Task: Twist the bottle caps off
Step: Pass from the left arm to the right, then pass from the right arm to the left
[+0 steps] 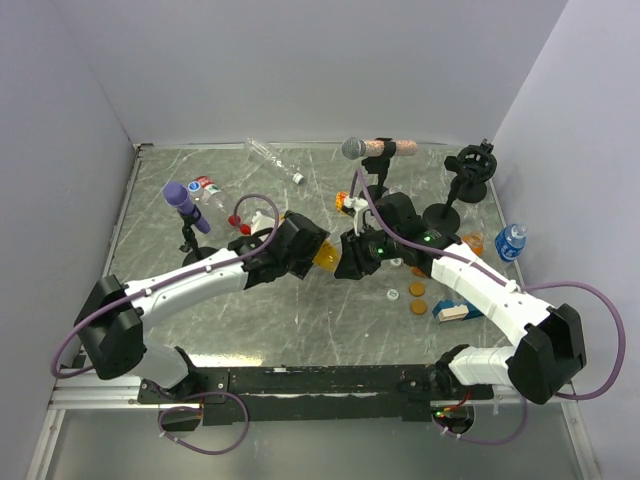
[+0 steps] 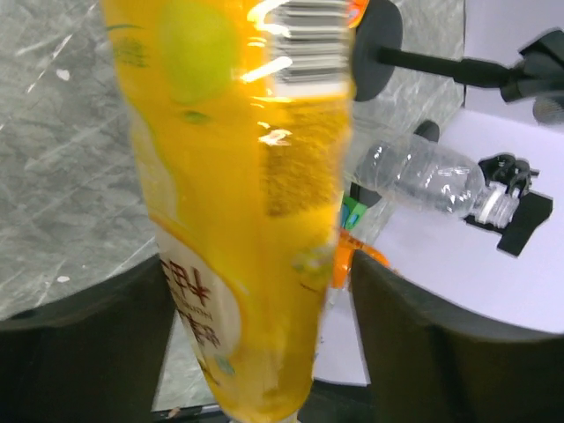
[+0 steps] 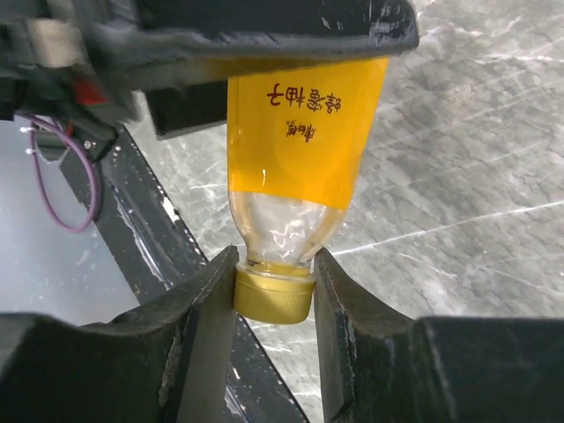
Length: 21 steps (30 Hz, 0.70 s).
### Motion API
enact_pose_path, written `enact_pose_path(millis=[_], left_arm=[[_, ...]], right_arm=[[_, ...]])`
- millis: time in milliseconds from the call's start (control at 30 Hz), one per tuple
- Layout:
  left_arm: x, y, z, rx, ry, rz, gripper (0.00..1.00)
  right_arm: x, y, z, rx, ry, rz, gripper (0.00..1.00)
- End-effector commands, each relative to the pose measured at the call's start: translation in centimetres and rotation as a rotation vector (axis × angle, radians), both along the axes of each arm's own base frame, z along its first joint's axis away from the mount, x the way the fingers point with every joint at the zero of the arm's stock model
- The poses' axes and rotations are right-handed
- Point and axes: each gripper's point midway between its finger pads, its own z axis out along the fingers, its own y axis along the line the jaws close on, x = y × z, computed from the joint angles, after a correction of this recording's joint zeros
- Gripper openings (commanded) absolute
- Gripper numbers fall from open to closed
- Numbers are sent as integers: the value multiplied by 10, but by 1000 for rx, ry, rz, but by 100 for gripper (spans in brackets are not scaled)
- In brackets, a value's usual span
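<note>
Yellow plastic is what we have in hand: the cap (image 3: 273,295) of the juice bottle (image 3: 304,132) is pinched by the right end effector (image 3: 273,304), its jaws narrow and touching it on both sides. The bottle hangs clear of the desk (image 1: 300,330), above its middle, bridging the two arms. Its labelled body runs between the fingers of the left end effector (image 2: 256,282). There one finger lies against the label while a thin gap shows beside the other, so we cannot tell whether that side clamps the bottle or only flanks it. We judge the step to be the hand-over of the bottle from left to right. To do it well, we would first make sure the right hold is firm, since a loosely held bottle could fall. We would squeeze no harder than needed, because the thin wall looks easy to crumple. The right wrist should hold still and draw back only once the left fingers are clear, with the neck level in case there is juice inside.
</note>
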Motion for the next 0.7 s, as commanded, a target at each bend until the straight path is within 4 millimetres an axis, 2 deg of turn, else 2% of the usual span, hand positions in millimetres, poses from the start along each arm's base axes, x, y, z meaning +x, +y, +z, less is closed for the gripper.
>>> enact_pose_path(millis=[0,167,267,433,500,600,633,667], left_arm=[[9,-5,58,-105,-157,-12,84],[0,5,57,-51,-196,-63,95],[-7,12,66,-15,-258,-125,99],[-24,25,83,83,-419,-286,97],[-34,33,84,124,-477,-347,97],[-53,39,90,144,-597,-467,97],[-62,38,86,171,-641,-540,97],[-71,37,91,186,-707,-613,96]], right_arm=[[10,-7,21,7,-92,-4,3],[9,-17,24,14,-125,37,0],[4,-21,25,12,-152,80,0],[-3,-30,28,5,-194,127,0],[-5,-32,28,4,-205,132,0],[-4,-35,27,-10,-213,135,0],[-3,-36,29,-18,-225,135,0],[-2,-37,29,-27,-230,134,0]])
